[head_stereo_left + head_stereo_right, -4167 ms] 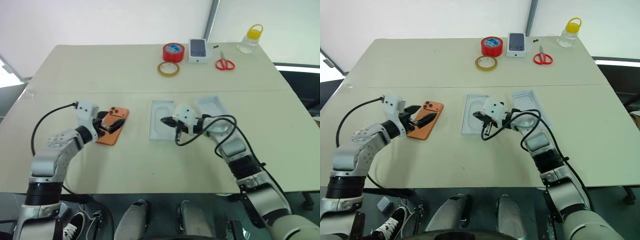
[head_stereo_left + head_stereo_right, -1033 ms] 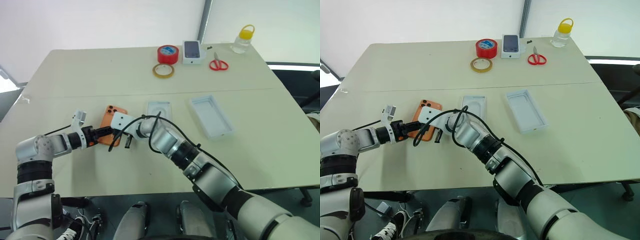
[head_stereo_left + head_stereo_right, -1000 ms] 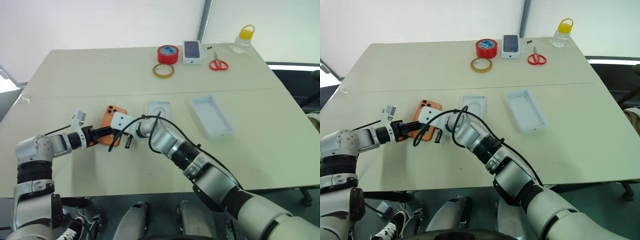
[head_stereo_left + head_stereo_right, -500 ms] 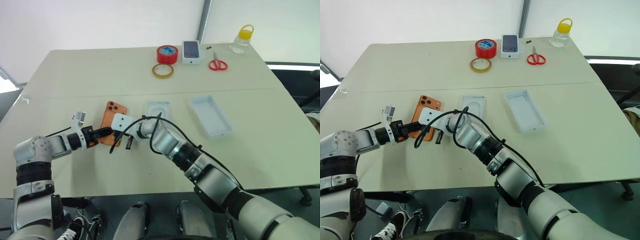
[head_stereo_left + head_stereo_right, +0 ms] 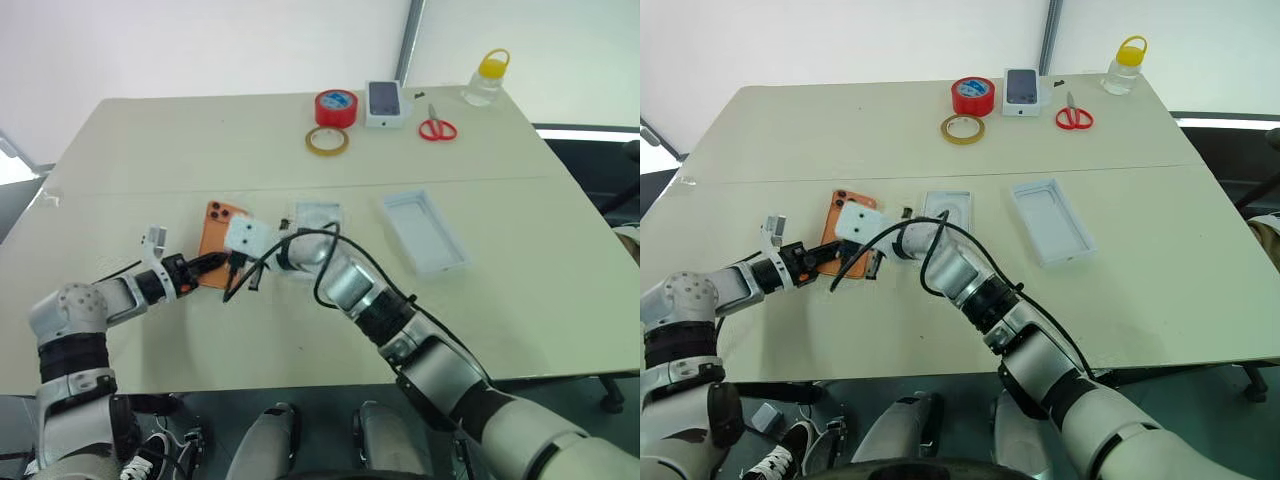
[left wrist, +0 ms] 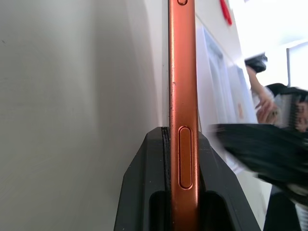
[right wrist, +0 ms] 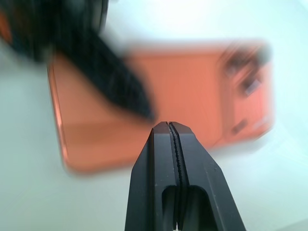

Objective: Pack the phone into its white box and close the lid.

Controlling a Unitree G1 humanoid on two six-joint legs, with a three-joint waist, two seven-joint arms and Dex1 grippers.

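Left gripper [image 6: 179, 159]: nearest item, lower left of the head view. Its two black fingers are clamped on the edge of the phone [image 5: 217, 243], as the wrist view shows, with the slab's side button sitting right between them. The edge hold likely serves to steady the slab in place on the table [image 5: 300, 330].

Right gripper [image 7: 172, 134]: left of centre, arm reaching across from the lower right. Jaws pressed together, holding nothing; tips hover just over the phone's orange back, probably as a steadying or nudging aid.

Phone: orange slab, left of centre, camera block at its far end, lying beside the white box [image 5: 945, 208].

White box: centre of the table, just right of the phone, open and with nothing in it. Packing judged not yet done.

Lid [image 5: 425, 231]: right of centre, well apart from the box, pale inner face up, ready to be turned over and fitted.

Far edge, upper middle to upper right: tan tape ring [image 5: 327, 139], red tape roll [image 5: 340, 106], small white box with a dark phone picture [image 5: 384, 102], red scissors [image 5: 437, 127], yellow-capped jar [image 5: 484, 79]. All stand clear of the work.
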